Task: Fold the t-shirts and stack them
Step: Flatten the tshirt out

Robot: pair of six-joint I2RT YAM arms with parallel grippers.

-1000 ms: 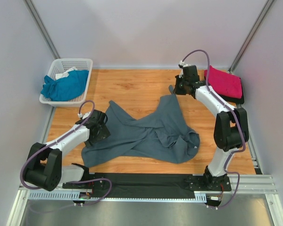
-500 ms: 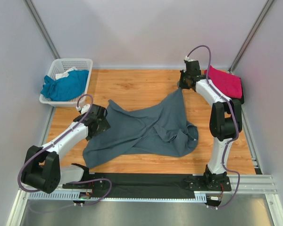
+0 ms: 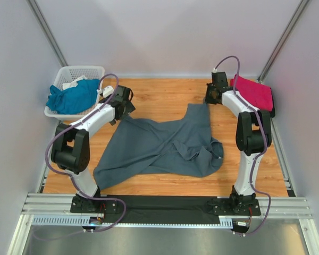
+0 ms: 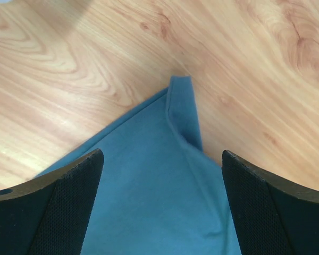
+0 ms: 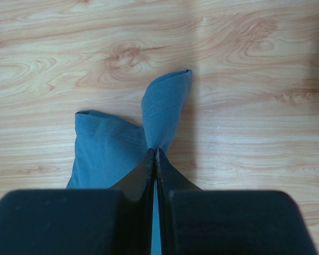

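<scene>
Your left gripper (image 3: 123, 102) sits in the upper left of the overhead view, beside the basket (image 3: 82, 69). Its jaws are spread wide and hold nothing. In its wrist view they flank a pointed, folded-over corner of the slate-grey t-shirt (image 3: 165, 146), which lies flat on the wooden table (image 3: 159, 93). Whether the jaws touch the cloth cannot be told.

Your right gripper (image 3: 211, 95) is in the upper right of the overhead view. Its jaws are pressed together on a hemmed edge of the same shirt, and its wrist view shows the stitched hem sticking out past the tips.

The slate-grey t-shirt is spread across the middle of the table, rumpled and unfolded. One corner reaches toward each gripper, and bunched folds lie at centre right.

The magenta t-shirt (image 3: 252, 93) lies folded at the upper right edge of the table, just beside the right arm. The teal t-shirt (image 3: 74, 96) is crumpled inside the basket at the upper left.
</scene>
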